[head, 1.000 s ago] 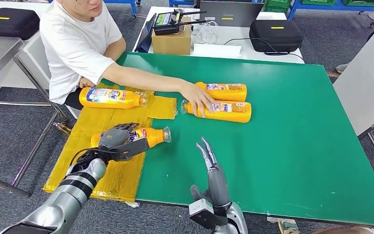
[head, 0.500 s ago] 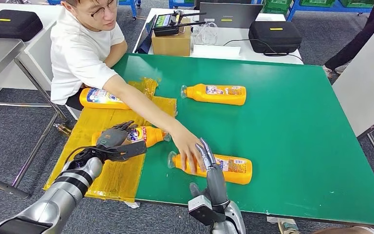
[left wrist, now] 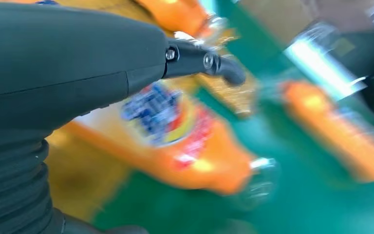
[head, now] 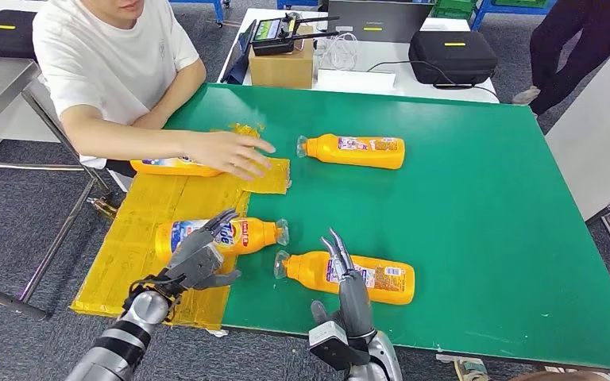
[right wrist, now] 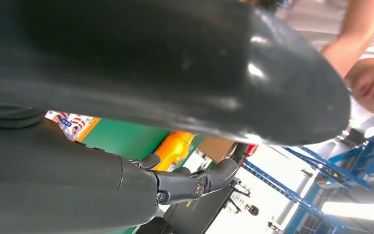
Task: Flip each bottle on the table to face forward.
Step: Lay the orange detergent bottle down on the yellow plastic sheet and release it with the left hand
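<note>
Green surface (head: pixel 476 206), both robot hands empty and spread, so we'd grab that slick, rigid-looking near bottle (head: pixel 381 279) mid-body.

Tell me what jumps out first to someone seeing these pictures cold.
Four orange bottles lie on their sides: one far out on the green table, one near the front edge, two toward the yellow sheet. The left robot hand reaches over the blue-labelled bottle, and the right robot hand stands upright before the front one. A person's hand stretches across the far sheet.

Silver ribbed arms, dark-fingered left hand (head: pixel 198 260), black cables.
</note>
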